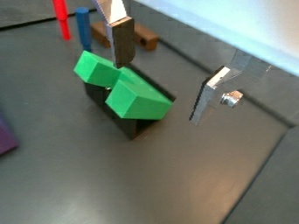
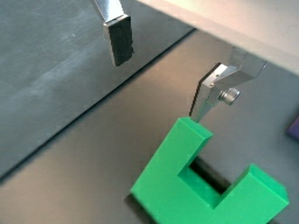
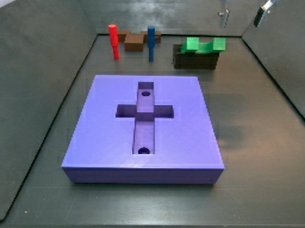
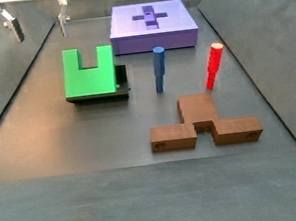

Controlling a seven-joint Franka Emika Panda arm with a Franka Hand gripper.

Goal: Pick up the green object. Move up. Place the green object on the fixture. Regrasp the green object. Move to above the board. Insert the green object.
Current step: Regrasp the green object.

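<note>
The green object (image 3: 201, 44), a bright U-shaped piece, rests on the fixture (image 3: 191, 61) at the far end of the floor, notch upward; it also shows in a side view (image 4: 89, 74) on the dark fixture (image 4: 102, 96). My gripper (image 3: 242, 13) is open and empty, raised above and beyond the green object, not touching it. In both wrist views the gripper (image 1: 162, 87) (image 2: 158, 89) has its silver fingers wide apart over the green object (image 1: 122, 87) (image 2: 198, 179). The purple board (image 3: 107, 134) with its cross recess lies apart from them.
A red peg (image 3: 114, 40), a blue peg (image 3: 152, 44) and an orange-brown block (image 3: 135, 40) stand beside the fixture. In a side view the brown block (image 4: 204, 128) lies in front of the pegs (image 4: 214, 65). Dark walls ring the floor.
</note>
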